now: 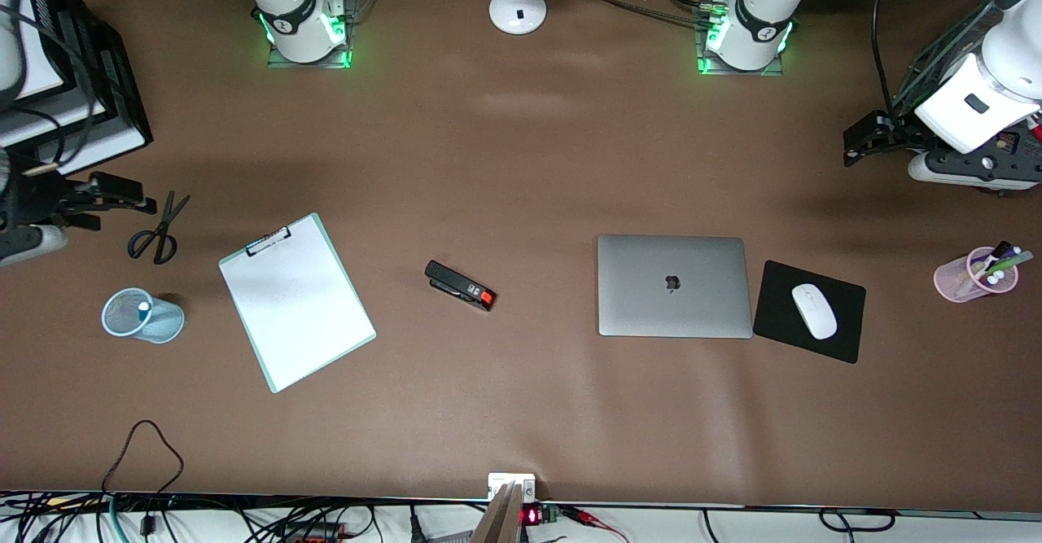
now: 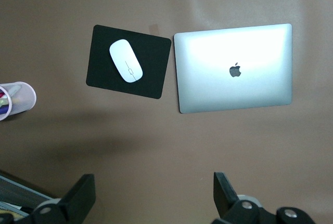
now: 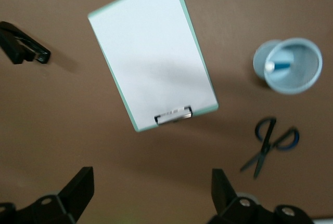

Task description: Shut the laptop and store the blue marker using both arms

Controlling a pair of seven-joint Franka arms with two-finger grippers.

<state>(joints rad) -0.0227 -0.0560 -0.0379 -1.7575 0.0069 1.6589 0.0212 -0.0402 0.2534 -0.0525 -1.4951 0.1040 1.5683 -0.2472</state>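
Observation:
The silver-grey laptop [image 1: 672, 286] [image 2: 234, 68] lies closed and flat, lid logo up, toward the left arm's end of the table. The blue marker [image 1: 144, 308] [image 3: 277, 66] stands inside a pale blue mesh cup [image 1: 143, 317] [image 3: 287, 65] at the right arm's end, white end up. My left gripper [image 1: 853, 144] [image 2: 153, 182] hangs open and empty above bare table near the left arm's end. My right gripper [image 1: 122, 205] [image 3: 152, 176] is open and empty over bare table beside the scissors.
A black mouse pad [image 1: 777, 315] [image 2: 151, 78] with a white mouse [image 1: 814, 311] lies beside the laptop. A pink cup of pens [image 1: 975, 274] stands at the left arm's end. A stapler [image 1: 460, 285] and clipboard lie around mid-table, the scissors at the right arm's end.

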